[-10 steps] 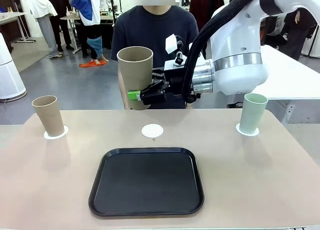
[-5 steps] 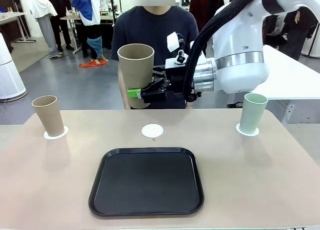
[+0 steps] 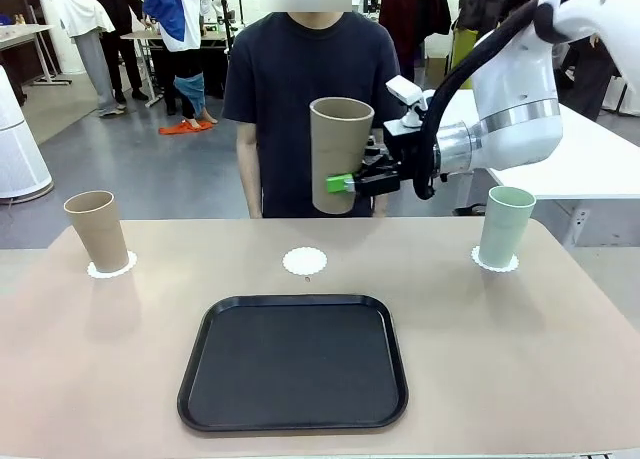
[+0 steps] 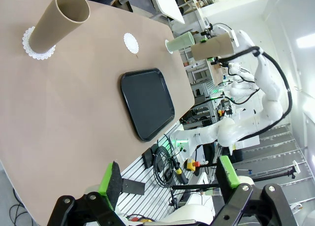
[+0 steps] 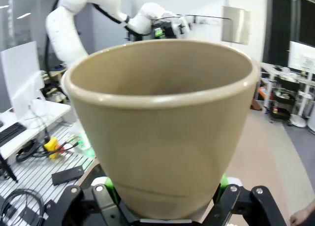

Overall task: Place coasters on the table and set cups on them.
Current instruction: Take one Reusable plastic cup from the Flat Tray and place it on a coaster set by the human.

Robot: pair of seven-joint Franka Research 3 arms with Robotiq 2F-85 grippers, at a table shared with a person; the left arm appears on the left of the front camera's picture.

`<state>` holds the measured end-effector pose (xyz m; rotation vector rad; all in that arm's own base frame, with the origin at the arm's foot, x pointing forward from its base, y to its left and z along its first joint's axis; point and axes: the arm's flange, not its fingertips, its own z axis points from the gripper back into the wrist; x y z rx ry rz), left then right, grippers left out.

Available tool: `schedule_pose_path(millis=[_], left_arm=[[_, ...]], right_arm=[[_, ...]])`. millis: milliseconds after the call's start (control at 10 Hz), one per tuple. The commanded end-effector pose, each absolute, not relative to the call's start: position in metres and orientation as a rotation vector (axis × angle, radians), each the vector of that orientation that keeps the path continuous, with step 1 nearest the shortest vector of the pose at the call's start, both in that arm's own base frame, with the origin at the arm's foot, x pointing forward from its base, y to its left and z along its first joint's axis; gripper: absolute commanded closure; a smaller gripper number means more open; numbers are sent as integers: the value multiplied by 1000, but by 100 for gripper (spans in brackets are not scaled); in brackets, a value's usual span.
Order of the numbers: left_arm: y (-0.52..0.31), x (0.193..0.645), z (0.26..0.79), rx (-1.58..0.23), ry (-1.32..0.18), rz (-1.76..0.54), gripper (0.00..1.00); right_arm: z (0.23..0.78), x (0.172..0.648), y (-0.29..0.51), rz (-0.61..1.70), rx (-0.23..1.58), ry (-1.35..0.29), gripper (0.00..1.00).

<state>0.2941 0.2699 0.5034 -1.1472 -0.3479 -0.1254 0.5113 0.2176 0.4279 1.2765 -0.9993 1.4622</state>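
- R hand (image 3: 345,185) clamped on lower part of tan cup (image 3: 340,155), upright, in air above counter's (image 3: 520,339) far edge, w/ person behind.
- L hand (image 4: 170,179) fingers apart, holding nothing, well away from the work.
- Middle coaster (image 3: 305,261) bare, nearly below held cup; judged the last spot left.
- Done: other tan cup (image 3: 98,231) on left coaster (image 3: 111,270), mint cup (image 3: 505,226) on right coaster (image 3: 495,263).
- Black tray (image 3: 294,363) near front, nothing on it.

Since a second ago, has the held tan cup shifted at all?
Yes. The tan cup in the right gripper has moved toward picture right in the front view: it was left of the bare middle coaster, and now hangs above and right of it.
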Motion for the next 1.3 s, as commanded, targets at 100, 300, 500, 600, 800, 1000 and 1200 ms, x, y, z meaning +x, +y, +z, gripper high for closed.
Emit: schedule_pose_path(millis=[100,300,500,600,800,1000,1200], left_arm=[[270,293,507,-1160,-352,-115,0],[270,293,507,-1160,-352,-115,0],[270,293,507,-1160,-352,-115,0],[270,293,507,-1160,-352,-115,0],[270,293,507,-1160,-352,-115,0],[270,293,507,-1160,-352,-115,0],[270,293,507,-1160,-352,-115,0]], right_arm=[[410,560,248,1548,1319,-930,19],[384,573,262,1540,1288,-925,19],[370,582,267,1545,1255,-924,19],[366,584,265,1526,1228,-949,19],[371,574,265,1522,1284,-933,19],[371,574,265,1522,1284,-933,19],[371,574,265,1522,1284,-933,19]])
